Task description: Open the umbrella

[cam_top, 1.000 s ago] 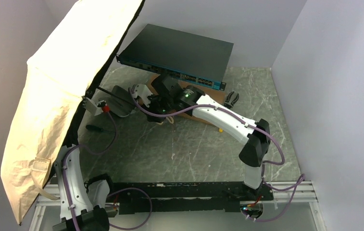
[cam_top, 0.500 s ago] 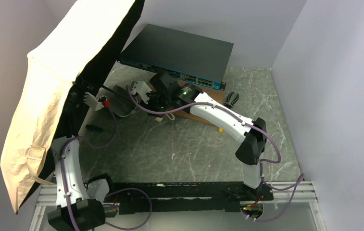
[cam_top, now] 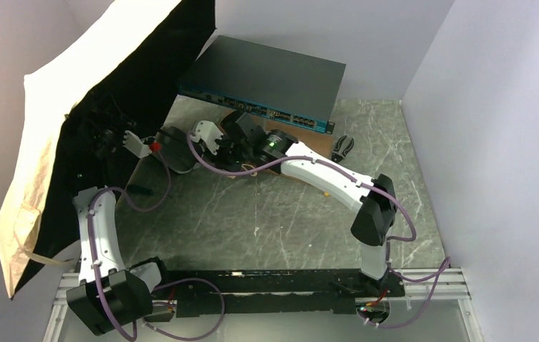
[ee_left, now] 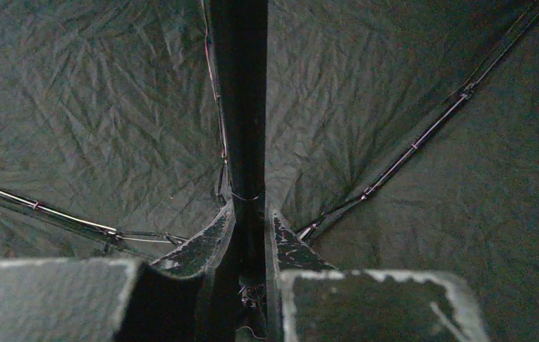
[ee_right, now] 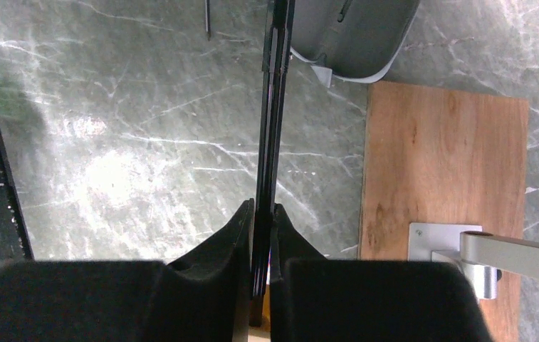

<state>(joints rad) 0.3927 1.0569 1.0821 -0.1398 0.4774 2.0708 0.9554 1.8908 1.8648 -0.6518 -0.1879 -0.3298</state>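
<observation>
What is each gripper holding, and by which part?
Both hold the umbrella by its thin black shaft: the left gripper up under the canopy among the ribs, the right gripper farther down.

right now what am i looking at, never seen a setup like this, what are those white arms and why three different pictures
Those are two robot arms bolted at the near edge of a marble-patterned table, each ending in a two-finger gripper. The wide picture comes from a fixed camera above and behind them. The other two come from small cameras on the wrists, so each gripper's own fingers show at the bottom. The big tan and black thing on the left is the umbrella, its canopy spread. The left gripper is up under the canopy, closed on the thin black shaft. The right gripper pinches the same shaft further along. Also on the table are a flat network switch and a wooden board.
</observation>
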